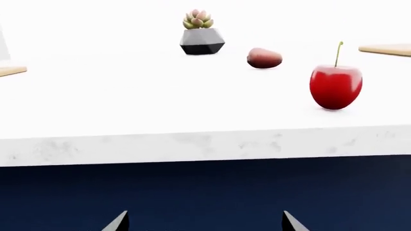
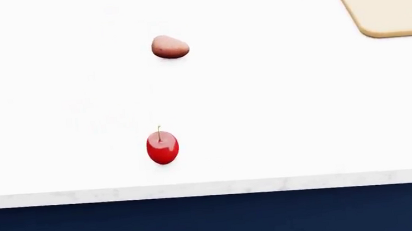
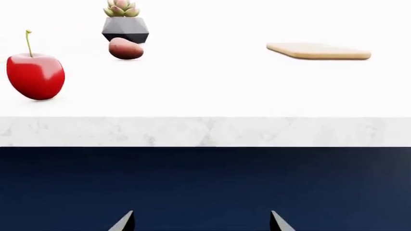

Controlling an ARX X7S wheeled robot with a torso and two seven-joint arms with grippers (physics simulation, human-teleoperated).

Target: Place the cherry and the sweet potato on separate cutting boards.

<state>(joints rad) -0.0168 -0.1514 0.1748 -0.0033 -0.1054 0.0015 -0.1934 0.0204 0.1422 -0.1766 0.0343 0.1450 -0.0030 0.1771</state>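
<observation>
White marble-look countertop (image 2: 279, 98) takes up nearly everything, with a pale speckled front edge and a dark navy cabinet front (image 2: 215, 218) under it. Loads of bare room all round the fruit. Pale tan wooden cutting board (image 2: 387, 7) with rounded corners and a handle slot lies far right, nothing on it; another tan board's corner (image 1: 11, 71) peeks in on the left. Small grey faceted pot with a succulent (image 1: 201, 34) stands at the back. Glossy red cherry (image 2: 162, 147) stands near the front edge, matte pinkish-brown sweet potato (image 2: 169, 47) well behind it. Left gripper (image 1: 204, 222) and right gripper (image 3: 200, 222) hang below the counter edge, tips spread apart, holding nothing.
</observation>
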